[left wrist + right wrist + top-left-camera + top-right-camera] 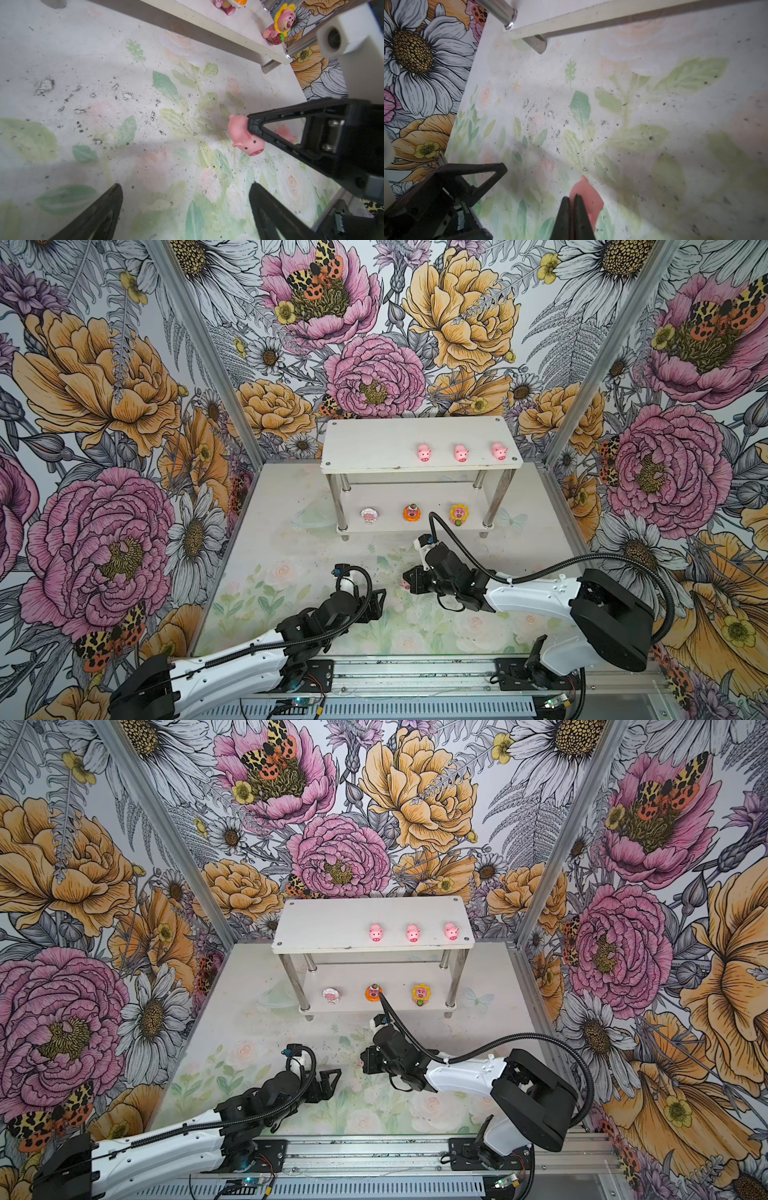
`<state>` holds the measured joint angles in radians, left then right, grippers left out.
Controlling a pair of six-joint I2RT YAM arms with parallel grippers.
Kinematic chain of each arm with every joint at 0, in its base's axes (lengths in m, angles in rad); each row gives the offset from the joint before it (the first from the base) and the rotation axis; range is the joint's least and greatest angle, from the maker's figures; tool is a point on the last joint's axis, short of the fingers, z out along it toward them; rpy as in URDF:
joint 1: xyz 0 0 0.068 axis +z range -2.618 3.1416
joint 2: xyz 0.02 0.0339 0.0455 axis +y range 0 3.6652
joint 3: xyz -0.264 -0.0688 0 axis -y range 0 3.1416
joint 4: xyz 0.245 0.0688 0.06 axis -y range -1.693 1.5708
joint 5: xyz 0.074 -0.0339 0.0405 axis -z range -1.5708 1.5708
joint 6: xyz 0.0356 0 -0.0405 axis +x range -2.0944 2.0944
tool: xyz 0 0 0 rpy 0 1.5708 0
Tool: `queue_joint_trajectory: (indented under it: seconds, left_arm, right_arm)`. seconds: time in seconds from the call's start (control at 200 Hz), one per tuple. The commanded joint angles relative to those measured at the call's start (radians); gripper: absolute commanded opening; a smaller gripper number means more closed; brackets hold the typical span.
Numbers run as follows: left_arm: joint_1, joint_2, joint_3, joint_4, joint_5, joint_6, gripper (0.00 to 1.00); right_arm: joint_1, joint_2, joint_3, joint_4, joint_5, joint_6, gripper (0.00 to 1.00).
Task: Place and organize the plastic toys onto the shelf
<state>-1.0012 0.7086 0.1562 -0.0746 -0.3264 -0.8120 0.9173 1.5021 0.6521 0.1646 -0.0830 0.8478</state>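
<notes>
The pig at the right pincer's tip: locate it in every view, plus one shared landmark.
Top view: pig mid-table, at right pincer tip.
Top view: same spot.
Left wrist: pig against that pincer's tip.
Right wrist: pink blur beside the tips.
Landmark: shelf front edge.

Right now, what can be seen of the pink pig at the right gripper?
The pink pig is a small, smooth, rubbery-looking figure with a rounded body, pointed ears, two black dot eyes and a darker pink snout. It is tipped, with the snout slanting down toward the floral table. The shut fingers of the right gripper pinch its back end. Whether it touches the table cannot be told. It is in front of the shelf, not on it.
</notes>
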Motion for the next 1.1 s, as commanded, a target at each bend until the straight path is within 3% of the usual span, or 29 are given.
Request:
queue_joint_trajectory:
  seconds: [0.0,0.195,0.32,0.43,0.726,0.906,1.096]
  left_arm:
    - [0.014,-0.033,-0.021,-0.030,-0.020,-0.009,0.97]
    - [0.035,-0.059,-0.050,-0.001,-0.013,-0.019,0.98]
    - [0.042,-0.058,-0.047,-0.006,-0.007,-0.010,0.98]
    - [0.045,-0.043,-0.050,0.004,-0.003,-0.011,0.98]
    - [0.030,0.071,-0.026,0.078,0.009,-0.021,0.97]
    - [-0.046,0.200,0.060,0.077,-0.037,-0.009,0.97]
    - [-0.149,0.412,0.191,0.079,-0.063,-0.032,0.80]
  right_arm:
    - [0.012,0.065,-0.052,0.184,0.026,0.071,0.00]
    - [0.013,0.136,-0.166,0.289,0.058,0.179,0.00]
    - [0.010,0.109,-0.220,0.281,0.081,0.193,0.11]
    - [0.010,0.052,-0.230,0.196,0.122,0.176,0.23]
    - [0.011,-0.137,-0.217,0.016,0.220,0.105,0.35]
    - [0.011,-0.239,-0.181,-0.162,0.310,0.046,0.44]
    - [0.008,-0.414,-0.153,-0.453,0.525,-0.049,0.44]
